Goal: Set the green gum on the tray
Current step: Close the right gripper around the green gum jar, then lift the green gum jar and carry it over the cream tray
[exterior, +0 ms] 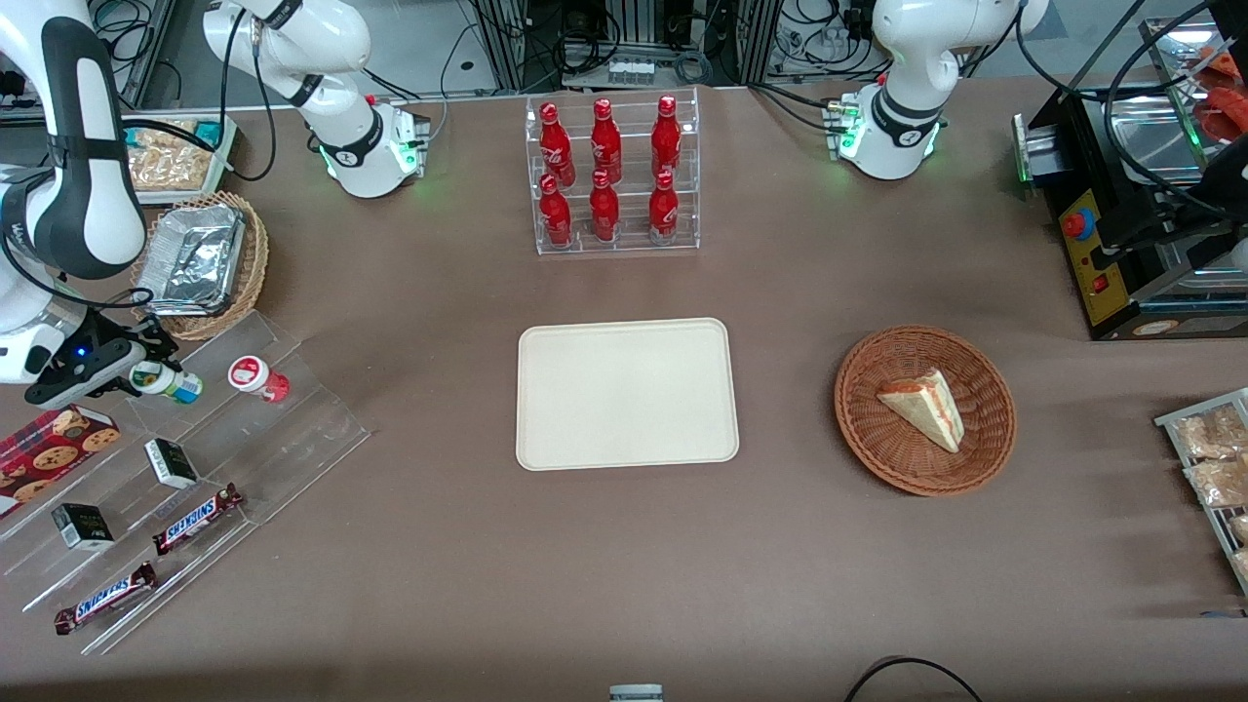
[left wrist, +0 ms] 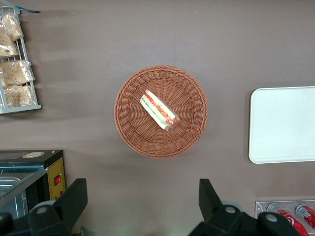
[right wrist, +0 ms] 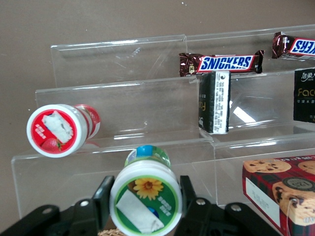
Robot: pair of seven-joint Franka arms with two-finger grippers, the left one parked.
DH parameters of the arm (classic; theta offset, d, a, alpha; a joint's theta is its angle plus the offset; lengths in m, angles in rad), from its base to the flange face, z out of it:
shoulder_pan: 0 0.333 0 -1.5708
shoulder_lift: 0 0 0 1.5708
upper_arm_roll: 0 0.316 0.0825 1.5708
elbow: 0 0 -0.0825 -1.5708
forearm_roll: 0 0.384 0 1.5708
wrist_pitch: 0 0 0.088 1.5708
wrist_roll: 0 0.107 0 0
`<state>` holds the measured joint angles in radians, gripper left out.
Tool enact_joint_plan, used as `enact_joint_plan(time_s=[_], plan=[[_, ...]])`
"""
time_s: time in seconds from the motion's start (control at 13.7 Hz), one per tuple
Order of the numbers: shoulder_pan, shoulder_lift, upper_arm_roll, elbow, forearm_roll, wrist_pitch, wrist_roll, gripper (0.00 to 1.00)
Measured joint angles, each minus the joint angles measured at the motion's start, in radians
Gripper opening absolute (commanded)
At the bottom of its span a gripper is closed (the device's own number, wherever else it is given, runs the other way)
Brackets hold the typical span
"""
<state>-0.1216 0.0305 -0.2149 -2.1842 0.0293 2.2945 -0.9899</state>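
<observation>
The green gum (exterior: 168,381) is a small bottle with a green-rimmed white lid and a teal base, lying on its side at the top step of a clear acrylic stand (exterior: 292,429), toward the working arm's end of the table. My gripper (exterior: 146,373) is closing on it, one finger on each side of the lid. In the right wrist view the gum (right wrist: 146,196) fills the gap between the gripper's (right wrist: 145,202) black fingers (right wrist: 102,196). The cream tray (exterior: 624,395) lies flat at mid-table, apart from the gum, and also shows in the left wrist view (left wrist: 283,125).
A red-lidded gum bottle (exterior: 255,375) (right wrist: 56,130) lies beside the green one. The lower steps hold Snickers bars (exterior: 195,517) and small black boxes; a cookie box (exterior: 54,444) is on the green gum's step. A foil tray in a wicker basket (exterior: 195,258), a cola rack (exterior: 609,175) and a sandwich basket (exterior: 924,409) stand around.
</observation>
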Motion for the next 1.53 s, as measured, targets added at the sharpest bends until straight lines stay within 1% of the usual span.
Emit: enact_joint_plan(time_s=[0.22, 0.29, 0.51, 0.73, 0.87, 1.02, 1.17, 1.24, 1.53], plan=[[0.006, -0.005, 0.004, 0.018, 0.000, -0.015, 0.000, 0.00], [0.008, -0.008, 0.007, 0.042, 0.000, -0.051, 0.000, 0.00], [0.027, -0.024, 0.027, 0.179, 0.002, -0.237, 0.018, 0.00], [0.084, -0.037, 0.067, 0.327, 0.003, -0.381, 0.104, 0.00], [0.137, -0.037, 0.102, 0.403, 0.004, -0.466, 0.221, 0.00], [0.248, -0.035, 0.109, 0.434, 0.004, -0.503, 0.389, 0.00], [0.360, -0.025, 0.122, 0.440, 0.002, -0.506, 0.573, 0.00], [0.400, -0.018, 0.137, 0.441, 0.002, -0.506, 0.662, 0.00], [0.459, 0.033, 0.223, 0.453, 0.002, -0.506, 0.961, 0.00]])
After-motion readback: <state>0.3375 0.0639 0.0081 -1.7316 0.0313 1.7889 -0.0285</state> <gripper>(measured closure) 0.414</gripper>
